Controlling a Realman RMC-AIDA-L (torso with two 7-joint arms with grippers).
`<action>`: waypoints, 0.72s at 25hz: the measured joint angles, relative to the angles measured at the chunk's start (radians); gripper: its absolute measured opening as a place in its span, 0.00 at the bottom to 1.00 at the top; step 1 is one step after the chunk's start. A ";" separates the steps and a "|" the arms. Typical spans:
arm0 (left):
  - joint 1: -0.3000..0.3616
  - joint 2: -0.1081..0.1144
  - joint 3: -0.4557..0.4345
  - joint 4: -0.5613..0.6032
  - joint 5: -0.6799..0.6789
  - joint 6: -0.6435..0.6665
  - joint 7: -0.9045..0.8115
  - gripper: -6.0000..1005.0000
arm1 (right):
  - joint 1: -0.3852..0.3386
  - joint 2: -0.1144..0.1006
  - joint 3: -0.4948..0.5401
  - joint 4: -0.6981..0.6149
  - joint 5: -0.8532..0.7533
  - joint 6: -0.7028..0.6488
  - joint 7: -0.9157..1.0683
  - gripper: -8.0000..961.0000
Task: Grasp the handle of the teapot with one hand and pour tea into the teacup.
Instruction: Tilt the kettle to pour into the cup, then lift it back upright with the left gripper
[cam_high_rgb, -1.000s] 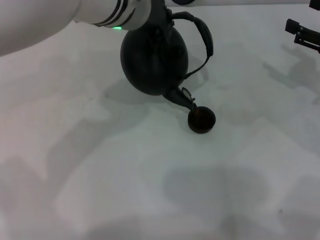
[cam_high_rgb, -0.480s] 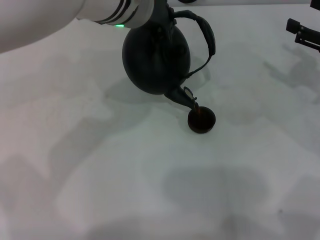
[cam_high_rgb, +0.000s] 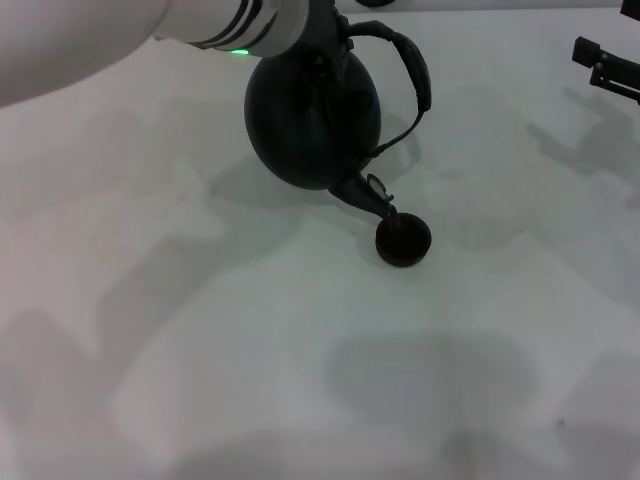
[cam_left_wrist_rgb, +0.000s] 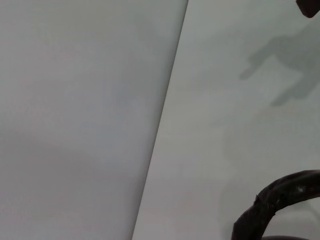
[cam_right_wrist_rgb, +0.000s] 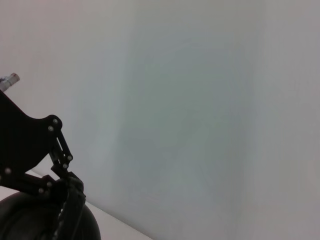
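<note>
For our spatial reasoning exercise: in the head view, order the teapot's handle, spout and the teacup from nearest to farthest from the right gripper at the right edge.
1. Thick black arched handle, nearest the right gripper.
2. Small round black teacup, lower, mid-table.
3. Short spout of the tilted black teapot, about as far as the cup; too close to call.

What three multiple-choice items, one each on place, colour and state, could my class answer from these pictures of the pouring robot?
1. Where is the teacup?
A. Right under the spout tip
B. Behind the teapot
C. On the teapot's lid

2. What colour is the teapot?
A. White
B. Black
C. Red

3. How is the teapot held?
A. Flat on the table
B. Upside down
C. Lifted and tilted, spout down

Answers: 1 A, the spout ends at the cup's rim. 2 B, its body is matte black. 3 C, its handle swings sideways and its spout slopes down.
</note>
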 joint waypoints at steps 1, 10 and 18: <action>0.000 0.000 0.000 0.000 0.000 0.000 0.000 0.13 | 0.000 0.000 0.000 0.000 0.000 0.000 0.000 0.86; 0.021 0.000 0.000 0.008 -0.004 -0.012 -0.027 0.13 | 0.000 0.000 0.000 -0.006 0.000 -0.002 -0.001 0.86; 0.087 -0.001 -0.010 0.071 -0.014 -0.038 -0.059 0.13 | 0.000 0.000 0.000 -0.006 0.000 -0.004 -0.001 0.86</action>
